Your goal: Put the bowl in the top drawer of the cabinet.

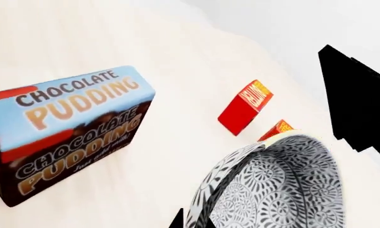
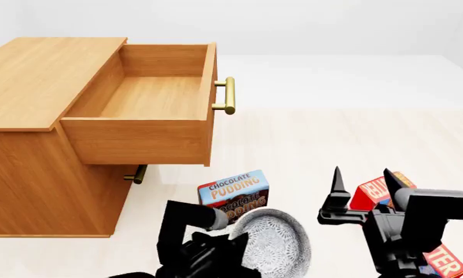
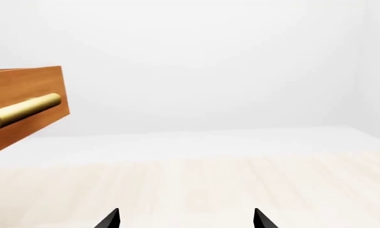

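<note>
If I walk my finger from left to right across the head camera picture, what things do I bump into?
cabinet → top drawer → its brass handle → chocolate pudding box → bowl → right end effector → red box

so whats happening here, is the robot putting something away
Yes. The left gripper has the speckled bowl at its tip, low near the floor beside a chocolate pudding box. The top drawer of the cabinet is pulled open and has nothing in it. The right gripper is open and holds nothing, with a red box behind it.
</note>
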